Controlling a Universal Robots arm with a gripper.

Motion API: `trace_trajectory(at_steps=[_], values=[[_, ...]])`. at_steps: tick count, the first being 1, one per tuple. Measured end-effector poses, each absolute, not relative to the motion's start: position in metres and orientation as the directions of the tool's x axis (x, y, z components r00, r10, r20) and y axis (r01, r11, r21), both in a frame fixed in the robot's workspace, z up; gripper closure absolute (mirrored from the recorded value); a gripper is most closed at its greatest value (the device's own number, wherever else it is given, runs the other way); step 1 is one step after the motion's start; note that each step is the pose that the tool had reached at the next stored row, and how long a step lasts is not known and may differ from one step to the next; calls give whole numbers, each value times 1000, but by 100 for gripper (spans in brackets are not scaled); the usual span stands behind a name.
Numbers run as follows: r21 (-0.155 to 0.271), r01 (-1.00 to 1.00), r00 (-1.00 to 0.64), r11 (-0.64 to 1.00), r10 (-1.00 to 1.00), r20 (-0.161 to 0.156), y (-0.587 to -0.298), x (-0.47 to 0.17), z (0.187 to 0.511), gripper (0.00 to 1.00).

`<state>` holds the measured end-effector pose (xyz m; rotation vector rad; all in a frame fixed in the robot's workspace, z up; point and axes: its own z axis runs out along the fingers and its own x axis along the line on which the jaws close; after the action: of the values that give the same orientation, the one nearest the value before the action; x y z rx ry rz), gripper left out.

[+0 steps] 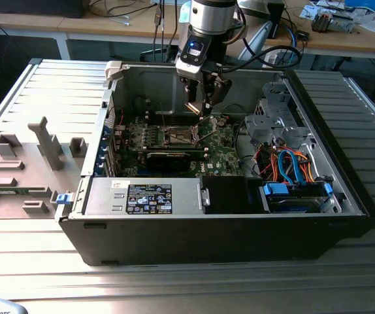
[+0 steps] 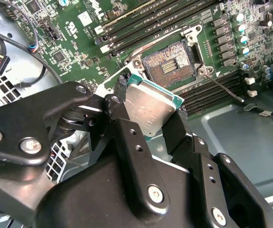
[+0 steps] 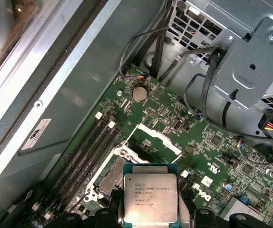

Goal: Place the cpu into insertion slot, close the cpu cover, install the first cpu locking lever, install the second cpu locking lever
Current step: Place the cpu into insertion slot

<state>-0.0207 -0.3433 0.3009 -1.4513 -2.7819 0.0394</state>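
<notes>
My gripper (image 1: 202, 106) hangs inside the open computer case, shut on the cpu (image 2: 151, 107), a flat square chip with a silver-grey top and green edge. In the second wrist view its black fingers (image 2: 122, 121) clamp two opposite sides of the chip. The cpu (image 3: 150, 199) is held tilted a short way above the motherboard, close beside the insertion slot (image 2: 169, 66), whose dark contact field lies bare inside a silvery rim. The cpu cover (image 3: 155, 138) stands swung up, away from the insertion slot (image 3: 109, 178). One thin locking lever (image 2: 224, 89) sticks out loose from a socket corner.
Long memory slots (image 3: 86, 152) run beside the socket. A grey drive cage (image 3: 250, 61) with black cables (image 3: 208, 80) rises at one side of the board. The case wall (image 1: 161, 82) stands just behind the arm, and the power supply (image 1: 142, 196) sits at the front.
</notes>
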Motion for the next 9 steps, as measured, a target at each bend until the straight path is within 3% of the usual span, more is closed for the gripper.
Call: trace_trajectory(at_steps=[9], values=[[-24,824,-566,565,825,-9,-343,-21,301,46]])
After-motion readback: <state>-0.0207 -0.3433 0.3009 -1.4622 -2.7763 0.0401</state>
